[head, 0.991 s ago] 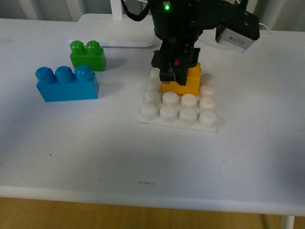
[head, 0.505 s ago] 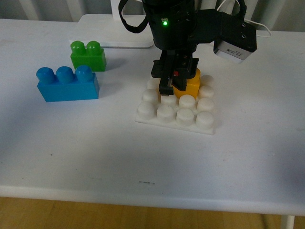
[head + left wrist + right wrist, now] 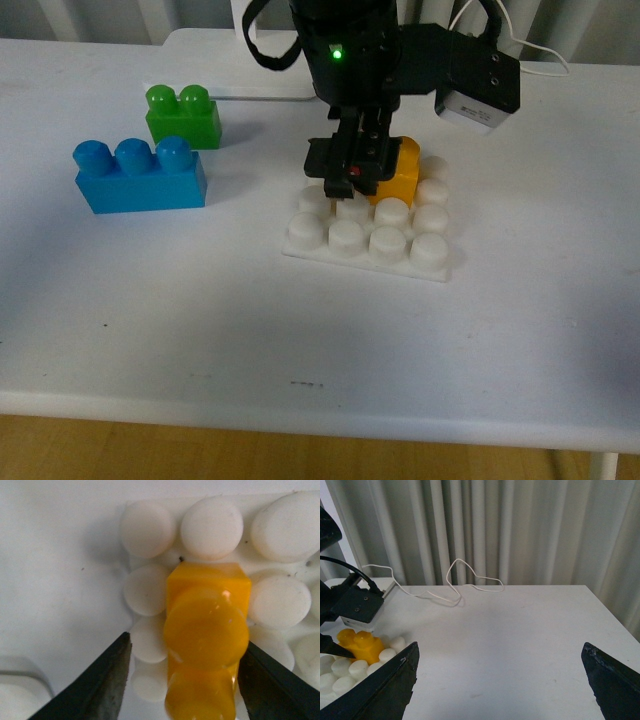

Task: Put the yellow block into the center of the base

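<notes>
While yellow block (image 3: 206, 630) sat among base (image 3: 300, 245) studs, my left pincer (image 3: 182, 682) straddled it, released; right pincer (image 3: 500, 680) spread wide.

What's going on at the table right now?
The left gripper is over the base with the yellow block between its fingers. The block sits in the middle of the studs. In the left wrist view the fingers stand slightly off its sides, so the gripper looks open. The right gripper is open and empty, off to the side. The green brick and blue brick lie untouched.
</notes>
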### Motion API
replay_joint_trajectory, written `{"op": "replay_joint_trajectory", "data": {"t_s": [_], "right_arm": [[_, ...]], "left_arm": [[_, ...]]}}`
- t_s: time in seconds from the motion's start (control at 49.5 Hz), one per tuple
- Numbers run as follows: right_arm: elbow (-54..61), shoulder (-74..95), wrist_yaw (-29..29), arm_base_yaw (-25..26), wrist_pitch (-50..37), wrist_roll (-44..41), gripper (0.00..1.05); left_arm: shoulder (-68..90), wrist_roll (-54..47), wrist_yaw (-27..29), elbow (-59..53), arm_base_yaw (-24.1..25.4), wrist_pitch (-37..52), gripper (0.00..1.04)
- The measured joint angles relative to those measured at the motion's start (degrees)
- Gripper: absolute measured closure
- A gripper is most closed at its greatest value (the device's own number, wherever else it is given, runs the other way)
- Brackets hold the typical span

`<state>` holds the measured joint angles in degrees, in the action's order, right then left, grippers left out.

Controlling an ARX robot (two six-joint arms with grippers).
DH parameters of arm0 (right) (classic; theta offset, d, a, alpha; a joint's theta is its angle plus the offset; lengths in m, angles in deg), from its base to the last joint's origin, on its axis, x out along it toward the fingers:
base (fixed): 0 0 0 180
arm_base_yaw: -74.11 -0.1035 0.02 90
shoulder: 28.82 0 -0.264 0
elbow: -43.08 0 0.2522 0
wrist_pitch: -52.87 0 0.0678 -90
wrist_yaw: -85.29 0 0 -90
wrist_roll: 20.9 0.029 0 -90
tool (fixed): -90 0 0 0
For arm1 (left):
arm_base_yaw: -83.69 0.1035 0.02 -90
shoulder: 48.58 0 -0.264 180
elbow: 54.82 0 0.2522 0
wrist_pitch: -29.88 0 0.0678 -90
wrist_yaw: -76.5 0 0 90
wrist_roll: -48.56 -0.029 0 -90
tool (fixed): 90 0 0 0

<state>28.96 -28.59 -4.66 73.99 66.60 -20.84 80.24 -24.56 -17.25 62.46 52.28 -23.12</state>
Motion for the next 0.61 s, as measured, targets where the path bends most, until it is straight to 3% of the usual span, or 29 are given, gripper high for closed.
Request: {"op": "replay_joint_trajectory", "data": {"t_s": [0.283,0.606], "right_arm": [[0.00,0.00,-0.02,0.00,0.00,0.02,0.09],[0.00,0.00,0.00,0.00,0.00,0.02,0.09]], "left_arm": [[-10.51,-0.33,2.62,-3.93,-0.13,8.57,0.04],[-41.16,7.67,13.07,-41.09,-0.83,45.70,0.06]]}}
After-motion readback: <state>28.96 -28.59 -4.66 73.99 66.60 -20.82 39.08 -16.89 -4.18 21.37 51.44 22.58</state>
